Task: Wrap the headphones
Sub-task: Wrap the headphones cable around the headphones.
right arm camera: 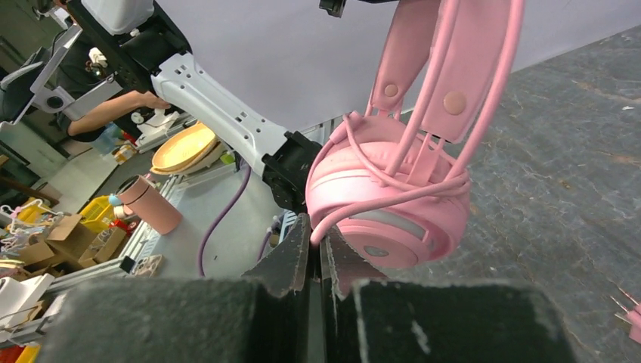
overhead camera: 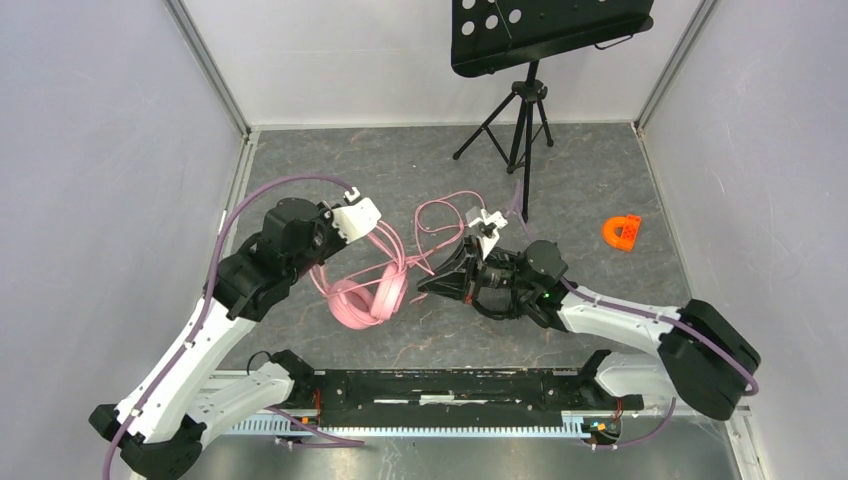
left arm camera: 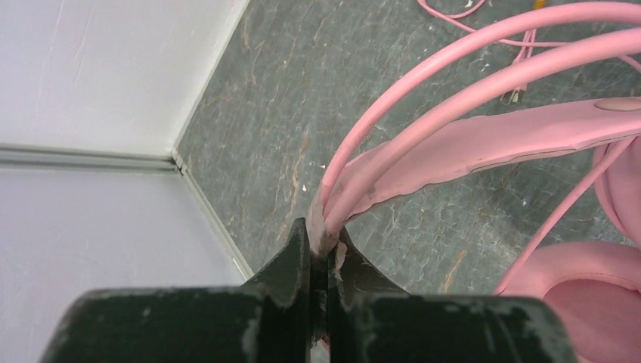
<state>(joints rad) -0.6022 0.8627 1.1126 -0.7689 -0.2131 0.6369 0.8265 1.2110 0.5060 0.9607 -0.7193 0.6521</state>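
Winding the cable onto the pink headphones looks to be the step in hand. The left hand is closed tight on the top of the headband, holding the headset hanging near the left of the tabletop, ear cups downward. The right hand, just to the right of the headset, is closed on the pink cable close beside the ear cup. Seen from the right wrist, at least one turn of cable already lies round the cups and the lower headband. Much of the cable is not yet wound: loose loops lie on the tabletop beyond the right arm, toward the far side.

I judge the task partly done for this headset. The next move seems to call for the right hand to carry its pinch of cable round the cups for another turn, with enough tension that the loops do not slip off. The left hand must hold the band steady meanwhile. A black headset I cannot make out in these views.
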